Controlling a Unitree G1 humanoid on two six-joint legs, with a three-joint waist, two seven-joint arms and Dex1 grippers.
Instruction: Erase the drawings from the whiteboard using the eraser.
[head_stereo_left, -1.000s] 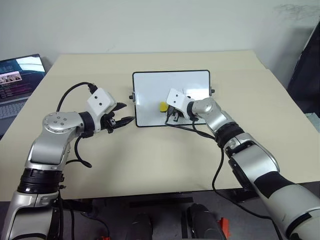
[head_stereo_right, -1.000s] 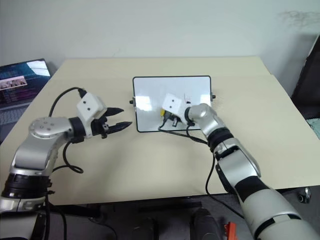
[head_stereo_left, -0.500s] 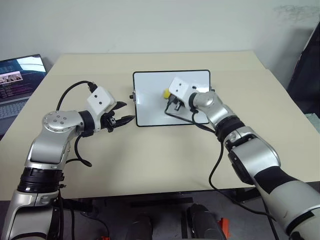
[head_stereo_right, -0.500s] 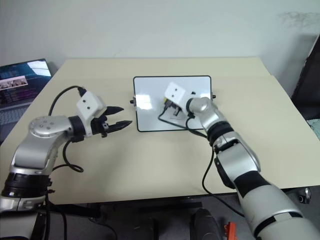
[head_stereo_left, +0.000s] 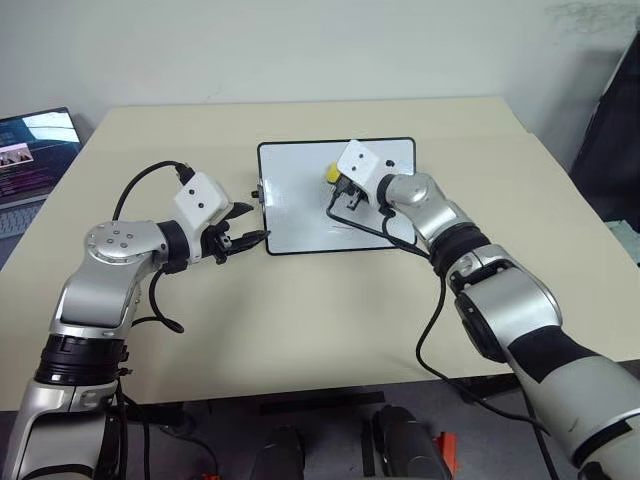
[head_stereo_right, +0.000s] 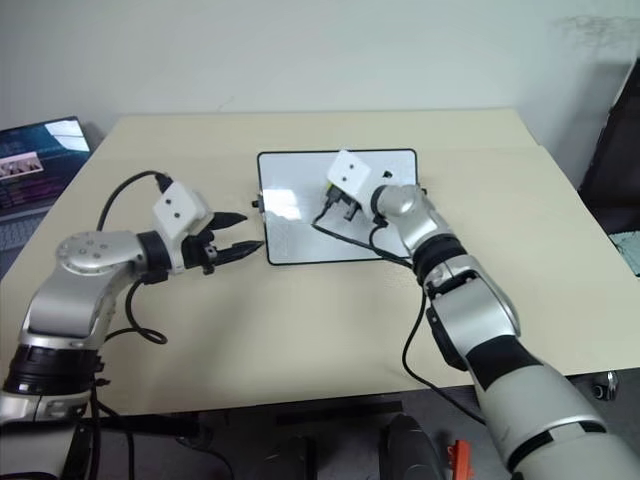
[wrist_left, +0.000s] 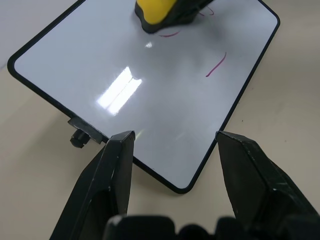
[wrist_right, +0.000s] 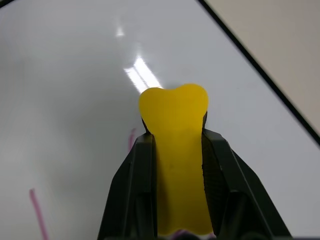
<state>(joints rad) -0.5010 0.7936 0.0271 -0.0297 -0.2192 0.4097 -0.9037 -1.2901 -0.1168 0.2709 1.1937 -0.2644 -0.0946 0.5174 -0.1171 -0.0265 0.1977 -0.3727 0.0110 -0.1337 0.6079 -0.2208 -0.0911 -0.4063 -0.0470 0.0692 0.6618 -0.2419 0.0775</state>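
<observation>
The whiteboard (head_stereo_left: 300, 215) stands tilted on the table, glossy white in a thin black frame. My right gripper (head_stereo_left: 334, 180) is wiping the board's far middle, shut on the small yellow eraser (head_stereo_left: 331, 174). In the right wrist view the eraser (wrist_right: 175, 145) is pinched between both fingers, its tip on the board. Thin reddish drawings (wrist_left: 216, 65) remain beside the eraser (wrist_left: 152, 10), and a stroke (wrist_right: 37, 212) shows near it. My left gripper (head_stereo_left: 250, 238) stands open just off the board's left short edge, with nothing between its fingers (wrist_left: 117, 165).
A laptop (head_stereo_left: 35, 150) with its screen lit stands at the table's far left edge. The beige table (head_stereo_left: 300, 320) spreads wide in front of and around the board. A black cable hangs from each wrist, the right one trailing across the board.
My right gripper has carried the eraser from the board's near middle toward its far edge, rising a little. The left arm has kept still.
</observation>
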